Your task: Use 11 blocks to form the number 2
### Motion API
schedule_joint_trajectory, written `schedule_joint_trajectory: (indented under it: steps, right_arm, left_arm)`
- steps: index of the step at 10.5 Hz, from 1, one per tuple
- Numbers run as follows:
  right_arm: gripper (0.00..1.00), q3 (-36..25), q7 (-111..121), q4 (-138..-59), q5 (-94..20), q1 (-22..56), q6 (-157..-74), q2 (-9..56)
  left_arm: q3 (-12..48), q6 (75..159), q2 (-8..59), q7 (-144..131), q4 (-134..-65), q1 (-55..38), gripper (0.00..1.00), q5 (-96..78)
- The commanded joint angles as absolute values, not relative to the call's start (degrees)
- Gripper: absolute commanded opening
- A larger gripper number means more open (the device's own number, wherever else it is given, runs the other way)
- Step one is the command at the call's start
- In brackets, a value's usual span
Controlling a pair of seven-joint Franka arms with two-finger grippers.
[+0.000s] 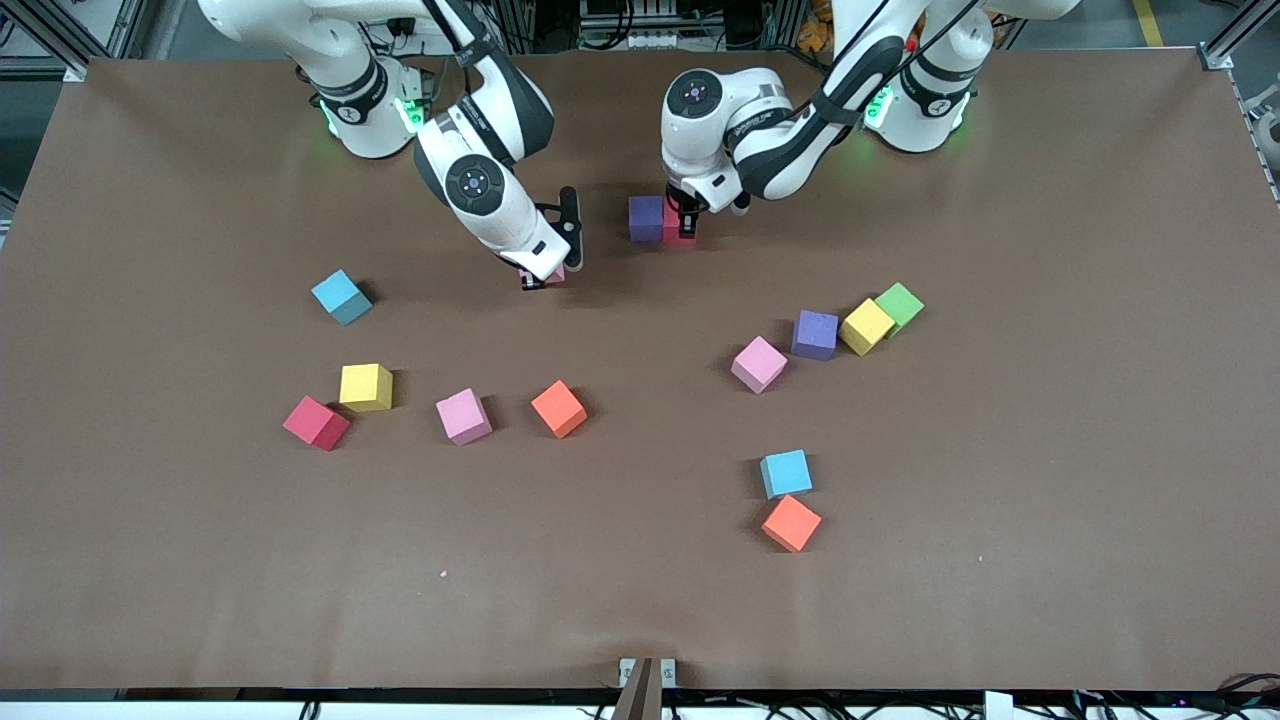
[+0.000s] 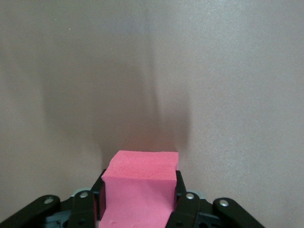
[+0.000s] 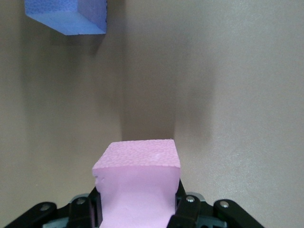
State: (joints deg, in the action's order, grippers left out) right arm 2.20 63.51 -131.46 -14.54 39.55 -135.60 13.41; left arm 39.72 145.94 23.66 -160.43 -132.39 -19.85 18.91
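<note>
My left gripper (image 1: 685, 228) (image 2: 138, 185) is shut on a red block (image 1: 676, 226) (image 2: 142, 180), held right beside a dark purple block (image 1: 645, 218) near the robots' bases. Toward the right arm's end, my right gripper (image 1: 541, 278) (image 3: 137, 190) is shut on a pink block (image 1: 553, 274) (image 3: 137, 180) just above the table. A bluish-purple block (image 3: 66, 16) shows at the edge of the right wrist view. Loose blocks lie scattered nearer the camera: light blue (image 1: 341, 296), yellow (image 1: 366, 387), red (image 1: 316, 422), pink (image 1: 464, 416), orange (image 1: 559, 408).
Toward the left arm's end lie pink (image 1: 759, 364), purple (image 1: 815, 334) and yellow (image 1: 866, 326) cubes in a row with a green cube (image 1: 900, 305). Nearer the camera, a light blue cube (image 1: 786, 473) touches an orange one (image 1: 791, 523). The brown table (image 1: 1050, 500) spreads wide around them.
</note>
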Motion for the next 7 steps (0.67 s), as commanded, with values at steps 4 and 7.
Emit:
schedule_joint_trajectory:
  steps: [4,7]
  right_arm:
    - [0.19,2.37,63.37,-131.84,-15.56,39.99,-135.44,12.57]
    - [0.19,2.37,60.66,-131.84,-15.56,41.74,-135.61,12.66]
  left_arm:
    - [40.69,143.79,23.74,-174.9,-132.36,-21.19,1.0,20.83]
    - [44.89,142.65,22.33,-174.12,-132.28,-17.16,1.0,20.83]
